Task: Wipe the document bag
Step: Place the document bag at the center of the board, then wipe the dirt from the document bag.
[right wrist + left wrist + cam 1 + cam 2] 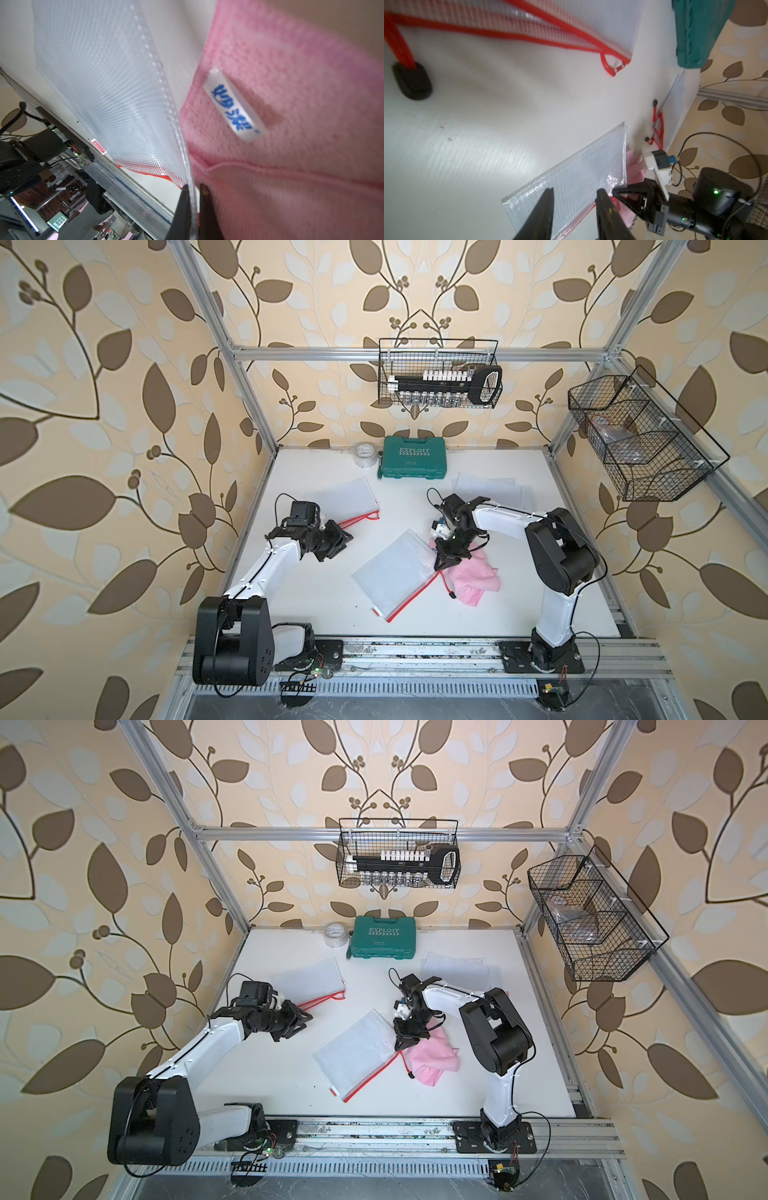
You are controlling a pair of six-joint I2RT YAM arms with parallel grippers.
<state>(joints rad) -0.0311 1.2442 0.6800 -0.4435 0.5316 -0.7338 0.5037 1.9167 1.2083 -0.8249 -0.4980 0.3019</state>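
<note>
The document bag point(395, 572) point(357, 1052), clear mesh with a red zip edge, lies slanted in the middle of the table. My right gripper point(445, 561) point(194, 187) is shut on its right-hand edge, and that edge is lifted. A pink cloth point(473, 577) point(291, 104) lies bunched right beside the bag, under the right gripper. My left gripper point(345, 540) point(575, 190) hovers to the left of the bag, open and holding nothing. In the left wrist view the bag point(581, 176) lies beyond its fingers.
A second red-zip bag point(353, 497) lies behind the left gripper, and more clear bags point(494, 489) at the back right. A green tool case point(413, 458) and a tape roll point(365, 455) stand at the back wall. Wire baskets point(440, 377) point(640, 439) hang above.
</note>
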